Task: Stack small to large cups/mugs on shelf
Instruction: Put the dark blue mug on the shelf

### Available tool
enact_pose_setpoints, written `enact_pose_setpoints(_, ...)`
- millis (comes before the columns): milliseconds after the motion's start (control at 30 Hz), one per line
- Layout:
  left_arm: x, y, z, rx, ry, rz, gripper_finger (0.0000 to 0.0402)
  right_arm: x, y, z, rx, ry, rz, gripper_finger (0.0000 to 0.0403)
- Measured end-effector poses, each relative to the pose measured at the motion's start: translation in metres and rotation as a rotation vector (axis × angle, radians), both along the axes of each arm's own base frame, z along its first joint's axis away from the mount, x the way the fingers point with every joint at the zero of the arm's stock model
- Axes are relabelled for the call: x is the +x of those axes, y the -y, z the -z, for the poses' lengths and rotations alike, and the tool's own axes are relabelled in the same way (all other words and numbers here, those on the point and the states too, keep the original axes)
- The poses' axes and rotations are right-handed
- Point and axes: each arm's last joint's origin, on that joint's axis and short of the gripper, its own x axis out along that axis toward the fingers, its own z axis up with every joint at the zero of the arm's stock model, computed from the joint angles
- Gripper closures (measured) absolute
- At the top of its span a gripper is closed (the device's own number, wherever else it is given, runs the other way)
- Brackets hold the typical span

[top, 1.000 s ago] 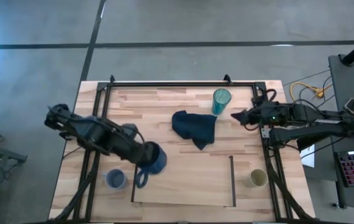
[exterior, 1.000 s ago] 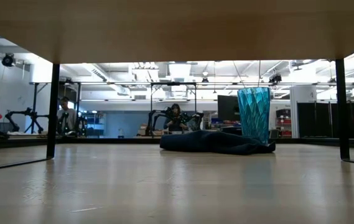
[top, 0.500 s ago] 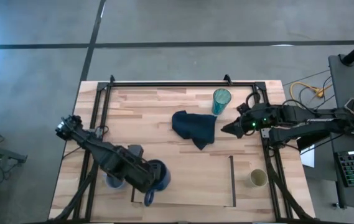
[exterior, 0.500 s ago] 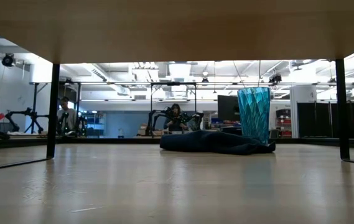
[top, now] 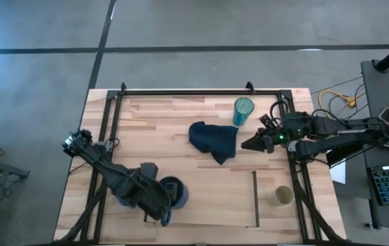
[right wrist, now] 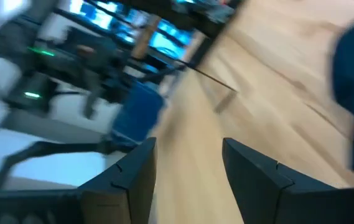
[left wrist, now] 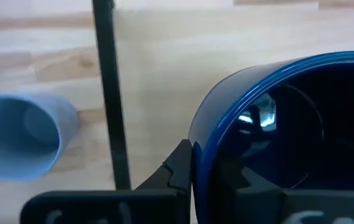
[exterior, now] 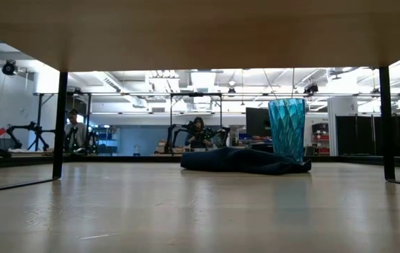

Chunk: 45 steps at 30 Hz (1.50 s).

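Left gripper (top: 165, 205) clamps the rim of the dark blue mug (top: 173, 192) at the shelf's (top: 215, 205) near-left corner, just inside the left rail (left wrist: 109, 93). Small grey-blue cup (left wrist: 18, 137) stands just outside that rail, mostly hidden under the arm from above. Dark blue cloth (top: 214, 141) lies mid-table; teal tumbler (top: 243, 111) stands upright just beyond its right end. Right gripper (top: 247, 143) hovers right of the cloth, fingers (right wrist: 254, 171) spread apart, holding nothing. Beige cup (top: 284, 196) sits right of the shelf, near edge.
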Motion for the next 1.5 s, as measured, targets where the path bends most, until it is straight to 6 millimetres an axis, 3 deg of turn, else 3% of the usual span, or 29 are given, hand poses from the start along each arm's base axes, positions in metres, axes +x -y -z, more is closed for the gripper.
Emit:
enact_pose_setpoints(167, -0.004, 0.011, 0.004, -0.016, -0.006, -0.049, 0.0395, 0.001, -0.002, -0.006, 0.035, 0.06, -0.053, 0.0227)
enact_pose_setpoints(467, 0.007, 0.002, 0.011, 0.01, -0.026, -0.104, 0.0395, 0.017, -0.021, 0.005, 0.084, -0.008, -0.278, 0.0227)
enact_pose_setpoints(633, 0.005, 0.001, 0.01, 0.007, -0.043, -0.116, 0.0395, 0.037, -0.037, 0.001, 0.111, 0.098, -0.337, 0.0235)
enact_pose_setpoints(767, 0.004, 0.001, 0.01, -0.016, -0.07, -0.108, 0.0395, 0.056, -0.048, 0.0, 0.047, 0.055, -0.388, 0.0262)
enact_pose_setpoints(1100, 0.003, 0.001, 0.012, -0.015, -0.081, -0.103, 0.0395, 0.108, -0.063, -0.026, -0.189, -0.03, -0.486, 0.0325)
enact_pose_setpoints(1367, 0.003, 0.002, 0.014, -0.006, -0.091, -0.082, 0.0395, 0.138, -0.087, 0.01, -0.236, -0.217, -0.577, 0.0328)
enact_pose_setpoints(1500, 0.002, 0.002, 0.014, -0.002, -0.091, -0.082, 0.0395, 0.156, -0.1, 0.012, -0.199, -0.154, -0.621, 0.0328)
